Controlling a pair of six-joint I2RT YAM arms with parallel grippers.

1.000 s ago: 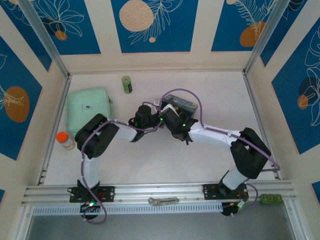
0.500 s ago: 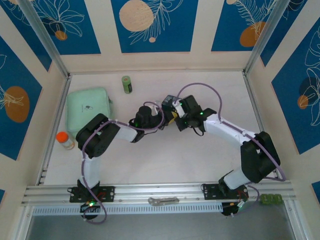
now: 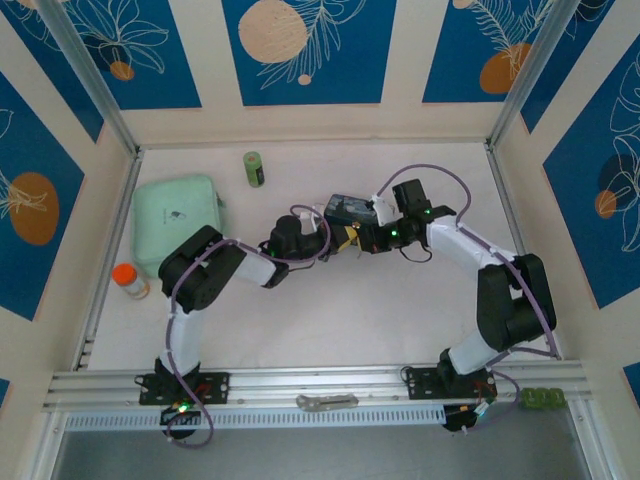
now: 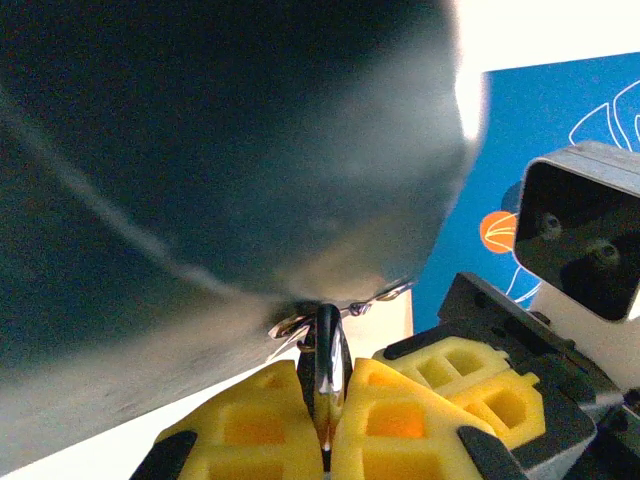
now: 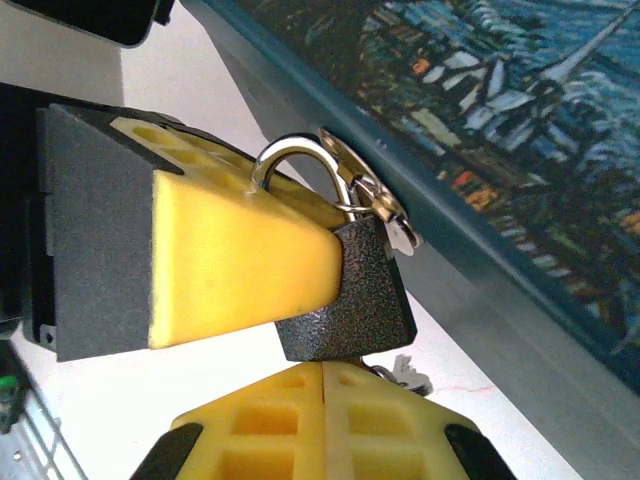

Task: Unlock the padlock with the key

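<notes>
The padlock (image 5: 355,300), dark grey with a silvery shackle, hangs just off the side of the blue painted tin (image 5: 480,100). My left gripper (image 4: 328,385) is shut on it, and the padlock (image 4: 328,340) shows edge-on between the yellow pads. In the right wrist view a left finger (image 5: 230,250) presses its flat face. My right gripper (image 5: 325,375) is shut right under the padlock's base. The key's blade is hidden between its pads, and a ring with a spare key (image 5: 408,376) hangs beside them. From above, the left gripper (image 3: 338,238) and the right gripper (image 3: 358,238) meet at the padlock (image 3: 347,238) in front of the tin (image 3: 350,207).
A mint-green case (image 3: 178,218) lies at the left. A small green can (image 3: 254,168) stands at the back, and an orange-capped bottle (image 3: 127,278) by the left wall. A flat silvery metal piece (image 3: 325,402) rests on the front rail.
My right arm has swung out to the right and back, turning its gripper at the padlock. The left gripper has barely moved and still holds the padlock.
</notes>
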